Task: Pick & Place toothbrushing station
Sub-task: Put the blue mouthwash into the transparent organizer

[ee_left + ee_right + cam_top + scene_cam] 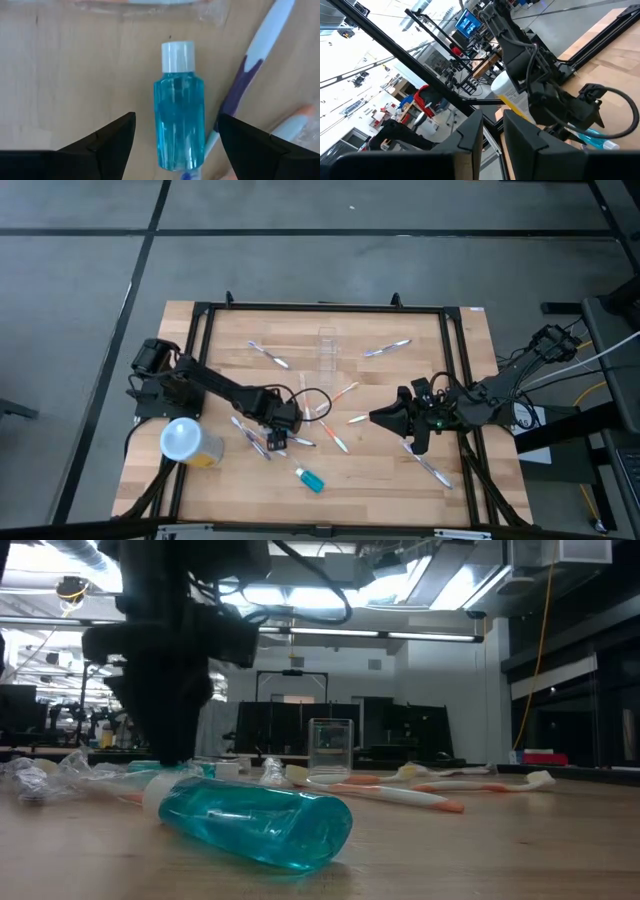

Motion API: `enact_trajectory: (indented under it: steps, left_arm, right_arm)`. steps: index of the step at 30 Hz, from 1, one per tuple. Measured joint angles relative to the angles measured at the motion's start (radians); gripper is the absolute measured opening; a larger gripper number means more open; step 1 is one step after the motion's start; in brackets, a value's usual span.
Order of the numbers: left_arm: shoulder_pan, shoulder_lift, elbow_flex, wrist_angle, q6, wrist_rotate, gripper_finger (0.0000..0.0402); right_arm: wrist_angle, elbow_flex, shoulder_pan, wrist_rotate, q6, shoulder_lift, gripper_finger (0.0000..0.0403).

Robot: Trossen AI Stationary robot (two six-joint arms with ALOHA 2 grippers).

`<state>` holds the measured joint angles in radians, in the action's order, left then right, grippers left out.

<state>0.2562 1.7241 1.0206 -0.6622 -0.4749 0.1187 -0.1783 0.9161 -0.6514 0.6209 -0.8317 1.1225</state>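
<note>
A: Noting left claw point(277, 442) position: low over the tabletop point(420, 490), left of centre, toward the near edge. Fingers point(112, 137) spread wide, gripping nothing.
B: Below it?
A: Seen past those fingers: small blue bottle point(179, 112) with white cap, lying flat, a purple-and-white toothbrush point(250, 75) just beside it. In the overhead view, blue bottle near the middle of the near edge.
B: Right claw point(382, 417)?
A: Held right of centre, pointing toward the left arm. Fingers point(525, 137) nearly pressed together, a narrow gap between; nothing seen pinched.
B: Toothbrushing station point(327, 346)?
A: Standing upright, clear-walled, toward the middle of the far edge, well apart from both claws. Visible also from table height, behind the bottle.
B: Other items?
A: Several toothbrushes scattered across the middle; yellow tub point(190, 442) with pale round lid by the left edge.
</note>
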Motion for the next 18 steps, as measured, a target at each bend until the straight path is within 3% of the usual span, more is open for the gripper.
enact_trajectory:
  steps: [10, 18]
  left_arm:
    - [0.017, 0.091, 0.006, -0.013, -0.039, 0.02, 0.0264]
    - [0.02, 0.096, 0.004, -0.006, -0.045, 0.036, 0.0177]
  right_arm:
    - [-0.008, 0.0, 0.0, 0.0, -0.002, 0.0, 0.008]
    - [-0.008, 0.0, 0.0, 0.0, -0.017, 0.0, 0.008]
